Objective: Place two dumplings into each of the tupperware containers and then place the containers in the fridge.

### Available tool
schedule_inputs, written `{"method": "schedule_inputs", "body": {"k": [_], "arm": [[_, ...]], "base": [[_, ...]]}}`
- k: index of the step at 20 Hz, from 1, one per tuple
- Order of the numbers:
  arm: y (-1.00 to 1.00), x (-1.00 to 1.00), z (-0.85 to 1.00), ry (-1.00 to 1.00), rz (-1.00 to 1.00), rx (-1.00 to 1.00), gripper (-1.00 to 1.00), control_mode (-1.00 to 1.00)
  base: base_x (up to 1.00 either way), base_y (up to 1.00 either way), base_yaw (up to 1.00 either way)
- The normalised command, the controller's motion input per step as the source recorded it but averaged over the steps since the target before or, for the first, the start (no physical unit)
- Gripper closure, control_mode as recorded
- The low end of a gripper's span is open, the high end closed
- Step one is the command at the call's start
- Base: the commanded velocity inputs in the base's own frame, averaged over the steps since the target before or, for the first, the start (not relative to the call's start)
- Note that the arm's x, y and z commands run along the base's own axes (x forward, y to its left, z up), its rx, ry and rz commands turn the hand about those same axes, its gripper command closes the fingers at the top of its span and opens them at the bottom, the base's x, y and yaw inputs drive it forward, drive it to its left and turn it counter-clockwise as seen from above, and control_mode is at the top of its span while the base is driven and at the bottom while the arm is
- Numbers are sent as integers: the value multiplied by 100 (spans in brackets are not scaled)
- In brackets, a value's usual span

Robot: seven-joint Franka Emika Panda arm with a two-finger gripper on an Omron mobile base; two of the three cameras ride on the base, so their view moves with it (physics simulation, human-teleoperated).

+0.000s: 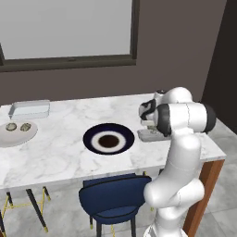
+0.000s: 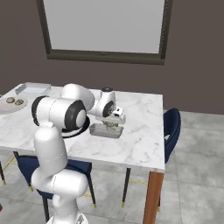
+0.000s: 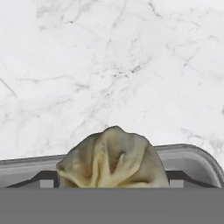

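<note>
Hand view: a dumpling [image 3: 113, 158] is held above the near tupperware container [image 3: 192, 158] — gripper [image 3: 111, 181] fingers on either side of it. Beyond the navy plate [image 1: 108, 139], two dumplings [image 1: 18, 127] on the grey plate [image 1: 14, 138], second container [image 1: 29, 109] behind.

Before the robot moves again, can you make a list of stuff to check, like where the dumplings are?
1. Gripper over the near container: ok, it hangs low above the tray.
2. Dumpling between the finger tips: ok, it is held right there above the tray.
3. Jaws let go: not yet, they still grip the dumpling from either side.
4. Two dumplings in this tray: cannot tell, the hand covers the inside.
5. More dumplings waiting: ok, two dumplings lie on the grey plate.
6. Far container filled: not yet, its inside is empty.
</note>
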Motion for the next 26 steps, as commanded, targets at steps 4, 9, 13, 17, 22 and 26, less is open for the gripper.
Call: {"method": "schedule_inputs", "body": {"k": [4,9,13,17,22,26], "arm": [[-31,-75,-5,-11,0,5,100,-100],[4,-13,-14,-8,0,4,100,-100],[25,3,-13,-1,0,0,100,-100],[6,-24,1,0,0,0,100,-100],[8,-66,14,0,0,0,100,-100],[87,26,0,0,0,-5,-100,-100]], "base": [[0,0,0],[0,0,0],[0,0,0],[0,0,0],[0,0,0],[0,0,0]]}}
